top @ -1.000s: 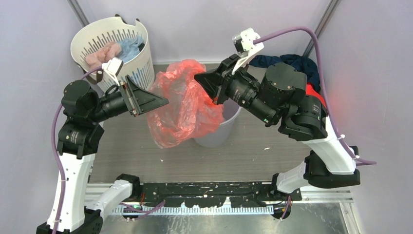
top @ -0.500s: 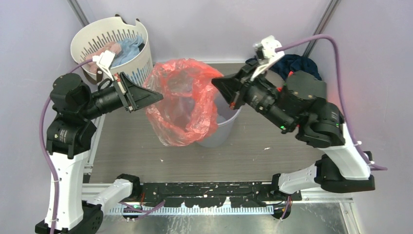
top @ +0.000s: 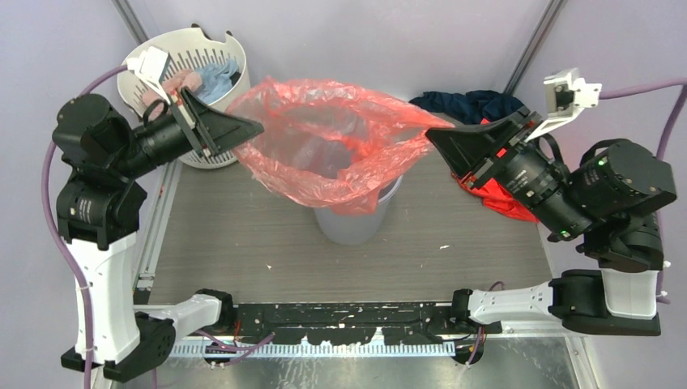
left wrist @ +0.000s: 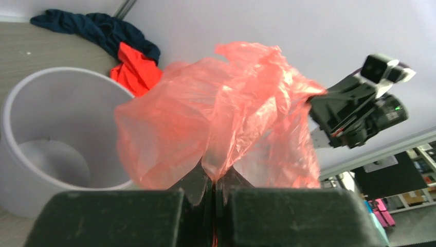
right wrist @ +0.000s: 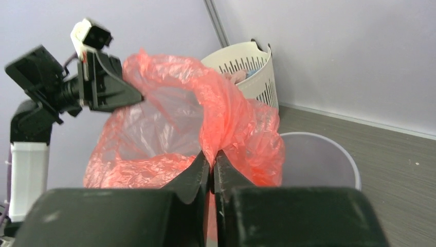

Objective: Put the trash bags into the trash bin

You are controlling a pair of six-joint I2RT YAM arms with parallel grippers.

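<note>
As two pincers (top: 256,126) (top: 432,134) clamp one bag (top: 324,158), one bin (top: 353,228) stands beneath

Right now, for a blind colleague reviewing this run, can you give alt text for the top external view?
Two arms stretch a translucent red trash bag open above the grey trash bin, the left gripper and right gripper each pinching one edge. A white laundry basket stands back left.

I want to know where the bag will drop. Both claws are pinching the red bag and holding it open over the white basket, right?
Not quite. The left claw and right claw do pinch the red bag open, but over the grey bin, not the white basket. The top view shows it.
</note>
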